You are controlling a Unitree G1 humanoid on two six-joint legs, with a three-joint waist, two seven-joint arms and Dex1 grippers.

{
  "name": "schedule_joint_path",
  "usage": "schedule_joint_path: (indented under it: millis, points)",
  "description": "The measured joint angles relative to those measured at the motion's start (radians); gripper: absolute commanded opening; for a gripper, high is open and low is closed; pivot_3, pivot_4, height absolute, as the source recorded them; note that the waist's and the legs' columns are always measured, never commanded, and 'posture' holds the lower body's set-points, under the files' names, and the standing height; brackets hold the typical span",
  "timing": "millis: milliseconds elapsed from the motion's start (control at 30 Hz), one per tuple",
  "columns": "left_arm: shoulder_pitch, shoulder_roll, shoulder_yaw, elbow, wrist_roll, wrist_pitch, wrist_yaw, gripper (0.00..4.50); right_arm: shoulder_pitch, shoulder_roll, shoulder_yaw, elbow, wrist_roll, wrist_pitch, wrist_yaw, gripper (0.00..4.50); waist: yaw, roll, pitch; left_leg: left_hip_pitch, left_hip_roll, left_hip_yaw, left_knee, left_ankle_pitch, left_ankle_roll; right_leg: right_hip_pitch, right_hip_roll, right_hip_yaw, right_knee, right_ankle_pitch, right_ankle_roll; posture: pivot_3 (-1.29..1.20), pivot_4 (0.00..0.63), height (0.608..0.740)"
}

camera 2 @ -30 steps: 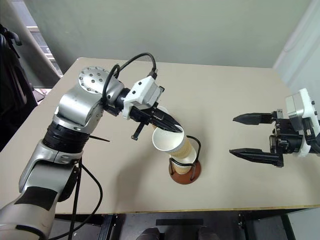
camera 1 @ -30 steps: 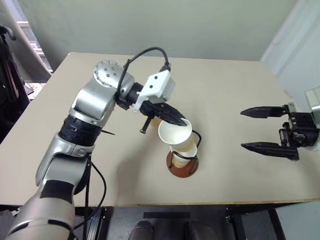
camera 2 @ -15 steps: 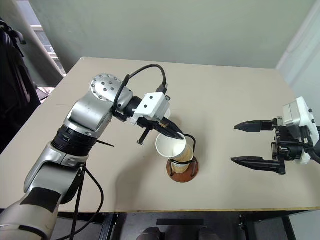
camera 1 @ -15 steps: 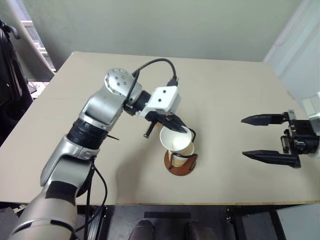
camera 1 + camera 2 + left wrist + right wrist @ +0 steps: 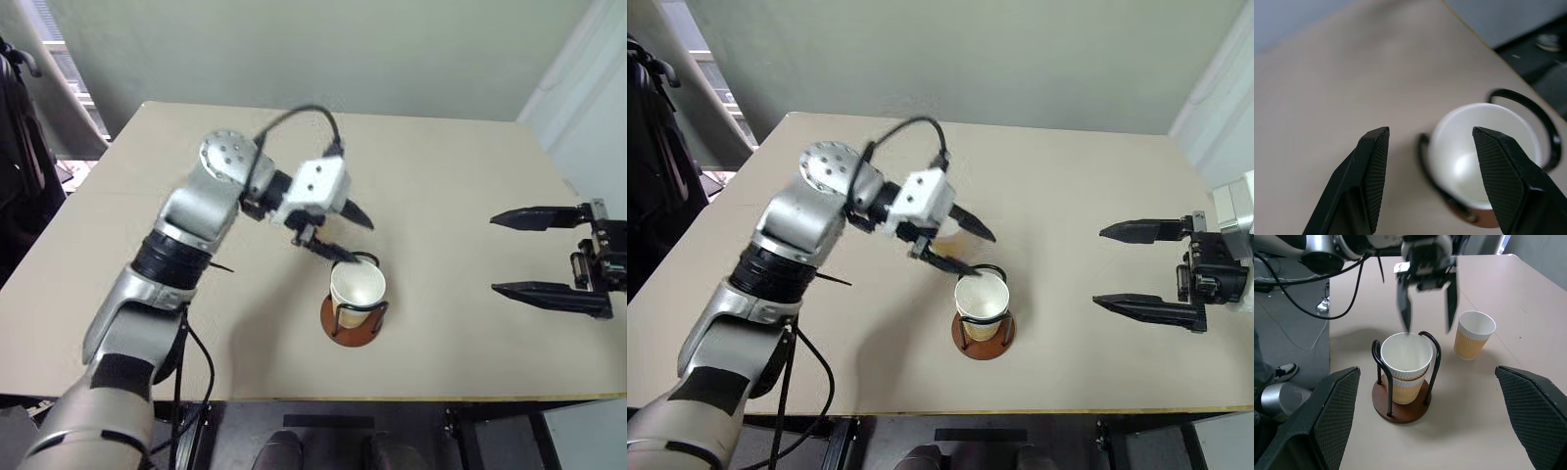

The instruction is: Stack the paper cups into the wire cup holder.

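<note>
Left gripper [image 5: 345,238] reaches inward with jaws parted and empty; right gripper [image 5: 534,253] hangs wide apart.

Three paper cups [image 5: 1406,363]; one wire cup holder [image 5: 1400,407].

The counter [image 5: 460,186] has a matt, smooth beige top. The paper cups [image 5: 1406,363] look like paper, smooth white inside with a ribbed tan sleeve outside. The wire cup holder [image 5: 1400,407] has glossy black wire loops on a reddish-brown wood-like disc. The left gripper [image 5: 1430,161] fingers [image 5: 1374,171] are matt black plastic with finely textured pads
</note>
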Motion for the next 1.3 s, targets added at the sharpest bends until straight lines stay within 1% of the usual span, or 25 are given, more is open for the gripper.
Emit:
schedule_joint_path:
  millis: [100, 133, 200, 267, 333, 467, 600, 733, 833, 933, 1033, 1200, 1300]
  points:
    - [-0.027, 0.067, 0.086, 0.016, -0.023, 0.001, -0.003, 2.89, -0.001, 0.004, 0.008, 0.001, -0.001, -0.003, -0.001, 4.5, -0.003, 0.001, 0.0, 0.001, 0.0, 0.0, -0.001, 0.0, 0.0, 0.0, 0.0, 0.0, -0.001, 0.0, 0.0, 0.0, 0.15, 0.74]
    - [-0.027, 0.091, 0.097, 0.026, -0.021, -0.001, -0.008, 2.89, -0.001, 0.005, 0.008, 0.002, -0.001, -0.003, -0.002, 4.5, -0.005, 0.001, 0.0, 0.001, -0.001, 0.0, -0.002, 0.0, 0.0, 0.0, 0.0, 0.001, -0.001, 0.0, 0.0, 0.0, 0.15, 0.74]
    - [-0.023, 0.136, 0.091, 0.08, 0.019, -0.037, -0.011, 2.89, -0.013, 0.016, 0.013, 0.002, 0.002, -0.003, -0.004, 4.5, -0.005, 0.001, 0.0, 0.001, 0.001, -0.001, -0.001, 0.0, 0.0, -0.001, 0.0, 0.001, -0.001, 0.0, 0.0, 0.0, 0.15, 0.74]
    - [-0.021, 0.159, 0.073, 0.167, 0.085, -0.091, -0.003, 2.89, -0.034, 0.022, 0.013, 0.008, 0.018, -0.002, -0.005, 4.5, -0.006, 0.001, 0.0, 0.001, 0.003, -0.001, -0.001, 0.0, 0.001, -0.001, -0.002, 0.001, 0.0, 0.0, 0.0, 0.0, 0.15, 0.74]
    - [-0.023, 0.147, 0.047, 0.277, 0.154, -0.152, 0.031, 2.89, -0.069, 0.024, 0.012, 0.022, 0.04, -0.001, -0.013, 4.5, 0.0, 0.001, 0.0, 0.001, 0.001, -0.003, 0.0, 0.001, 0.002, 0.0, -0.003, 0.0, 0.0, 0.0, 0.001, 0.0, 0.15, 0.74]
    - [-0.029, 0.08, 0.001, 0.434, 0.25, -0.251, 0.079, 2.89, -0.075, 0.023, 0.008, 0.044, 0.046, 0.0, -0.014, 4.5, 0.013, 0.001, 0.0, -0.002, 0.0, -0.005, 0.002, 0.0, 0.003, 0.0, -0.004, -0.001, -0.001, 0.001, 0.002, 0.0, 0.15, 0.74]
    - [-0.035, 0.021, -0.026, 0.515, 0.289, -0.308, 0.084, 2.89, -0.059, 0.017, -0.02, 0.054, 0.046, 0.008, -0.018, 4.5, 0.015, 0.001, 0.0, -0.005, -0.002, -0.003, 0.002, 0.0, 0.003, -0.001, -0.004, -0.001, -0.001, 0.0, 0.002, 0.0, 0.15, 0.74]
    - [-0.044, -0.01, -0.038, 0.584, 0.334, -0.365, 0.105, 2.89, -0.035, 0.016, -0.051, 0.043, 0.046, 0.017, -0.033, 4.5, 0.014, 0.001, 0.0, -0.007, -0.003, -0.003, 0.004, 0.0, 0.003, -0.004, -0.004, 0.0, -0.001, 0.001, 0.003, 0.0, 0.15, 0.74]
    - [-0.052, -0.036, -0.066, 0.646, 0.388, -0.414, 0.136, 2.3, -0.023, 0.016, -0.069, 0.025, 0.048, 0.023, -0.049, 4.5, 0.014, 0.001, 0.0, -0.007, -0.003, -0.002, 0.005, 0.0, 0.003, -0.003, -0.004, 0.0, -0.001, 0.001, 0.004, 0.0, 0.15, 0.74]
    - [-0.063, -0.062, -0.083, 0.713, 0.443, -0.463, 0.204, 1.22, -0.014, 0.016, -0.075, 0.005, 0.05, 0.029, -0.063, 4.5, 0.014, 0.001, 0.0, -0.007, -0.003, -0.003, 0.007, 0.0, 0.004, -0.003, -0.004, 0.0, -0.001, 0.001, 0.004, 0.0, 0.15, 0.74]
    - [-0.076, -0.082, -0.083, 0.756, 0.455, -0.491, 0.236, 0.06, -0.003, 0.016, -0.083, -0.003, 0.05, 0.036, -0.072, 4.5, 0.015, 0.001, 0.0, -0.008, -0.004, -0.003, 0.008, -0.001, 0.005, -0.003, -0.004, 0.0, -0.001, 0.001, 0.005, 0.0, 0.15, 0.74]
    - [-0.107, -0.087, -0.066, 0.779, 0.457, -0.505, 0.223, 0.03, 0.007, 0.016, -0.099, -0.007, 0.05, 0.037, -0.074, 4.5, 0.014, 0.001, 0.0, -0.008, -0.005, -0.001, 0.008, -0.001, 0.005, -0.003, -0.004, 0.0, -0.001, 0.001, 0.005, 0.0, 0.15, 0.74]
    - [-0.11, -0.079, -0.041, 0.761, 0.412, -0.495, 0.142, 0.03, 0.01, 0.016, -0.1, -0.007, 0.05, 0.037, -0.074, 4.5, 0.014, 0.001, 0.0, -0.009, -0.005, 0.0, 0.008, -0.001, 0.005, -0.004, -0.004, 0.0, -0.001, 0.001, 0.006, 0.0, 0.15, 0.74]
